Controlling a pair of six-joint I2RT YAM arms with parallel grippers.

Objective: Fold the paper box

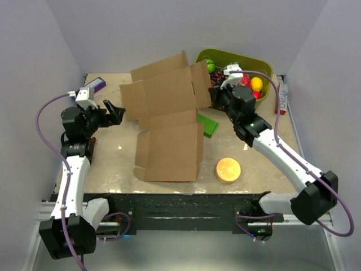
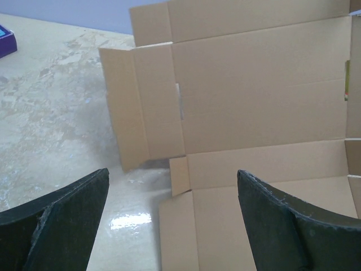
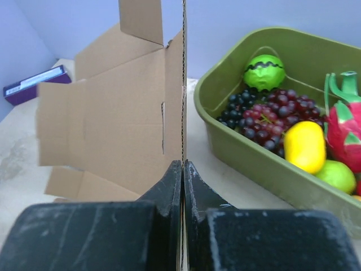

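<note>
1. Paper box [image 1: 169, 107] had its right edge clamped in the right gripper [image 3: 183, 165], jaws pressed together on the cardboard.
2. Left gripper [image 1: 117, 111] jaws stood wide apart, near the left flap.
3. Box lay mid-table [image 1: 113, 164], beside the green fruit bin [image 1: 237, 59].

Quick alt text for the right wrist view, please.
The right gripper is shut on a thin upright edge of the paper box, its brown panels spreading left. Beside it, a green bin holds grapes and other fruit.
</note>
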